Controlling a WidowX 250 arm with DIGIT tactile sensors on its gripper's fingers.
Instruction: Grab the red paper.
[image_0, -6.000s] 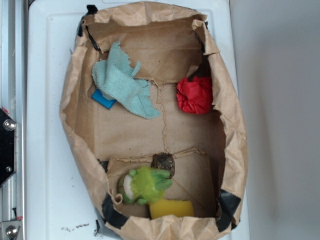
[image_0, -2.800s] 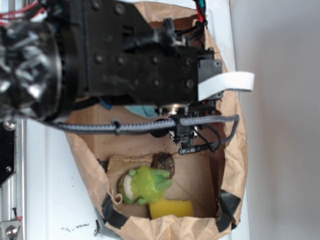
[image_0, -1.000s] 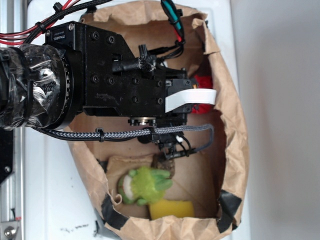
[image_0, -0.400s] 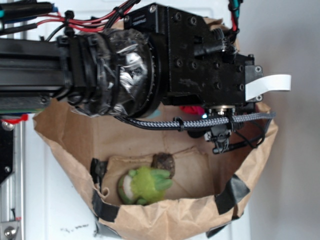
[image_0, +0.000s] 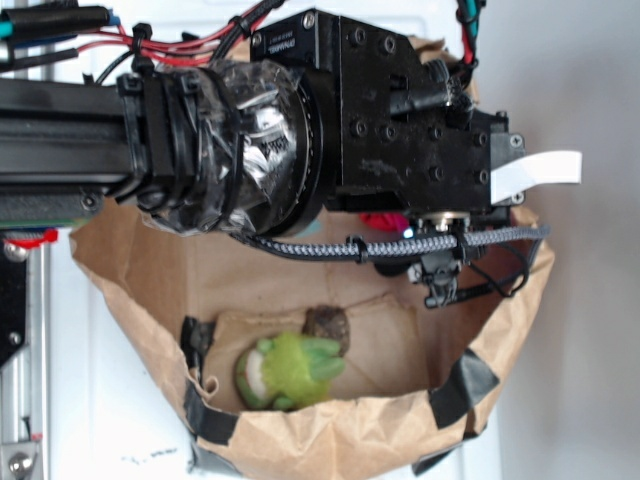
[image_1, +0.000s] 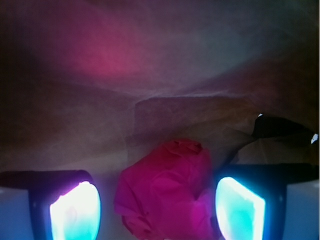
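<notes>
The red paper (image_1: 167, 192) is a wrinkly wad lying on the brown bag floor, right between my fingers in the wrist view. My gripper (image_1: 157, 210) is open. The left pad (image_1: 75, 212) stands a little apart from the wad, and the right pad (image_1: 239, 207) is at its edge. From the exterior view only a sliver of the red paper (image_0: 385, 219) shows under the black wrist block (image_0: 400, 130), which hides the fingers.
The brown paper bag (image_0: 330, 440) surrounds the arm, and its walls are close on the right. A green plush toy (image_0: 290, 368) and a dark brown lump (image_0: 327, 323) lie at the bag's near end. Black tape (image_0: 470, 378) patches the bag's corners.
Over the last second the arm has moved right and deeper into the bag, which has shifted and deformed, and its front wall now hides the yellow block. In the last 0.4 s hardly anything has moved.
</notes>
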